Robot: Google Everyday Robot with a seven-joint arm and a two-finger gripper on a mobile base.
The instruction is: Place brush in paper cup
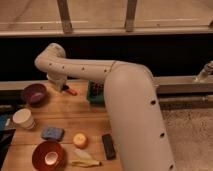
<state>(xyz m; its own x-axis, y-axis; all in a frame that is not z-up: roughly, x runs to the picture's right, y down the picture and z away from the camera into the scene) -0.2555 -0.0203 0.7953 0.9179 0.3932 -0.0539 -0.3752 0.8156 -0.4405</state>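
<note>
— Where is the gripper [58,83]?
— Closed tight, at the table's [90,117] far edge, right of the purple bowl [34,93].
— And the brush [65,88]?
— Slim, dark, just beside the gripper; whether it is held, one cannot tell. The cup [23,119] stands well apart.

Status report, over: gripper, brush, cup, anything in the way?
Gripper beside purple bowl, jaws shut. Brush not made out. Paper cup upright, front-left; that bowl close to the path.

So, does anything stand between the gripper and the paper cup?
The purple bowl, beside the gripper, edges into that line; the paper cup stands just past it, nearer the camera. Nothing else visible intervenes.
</note>
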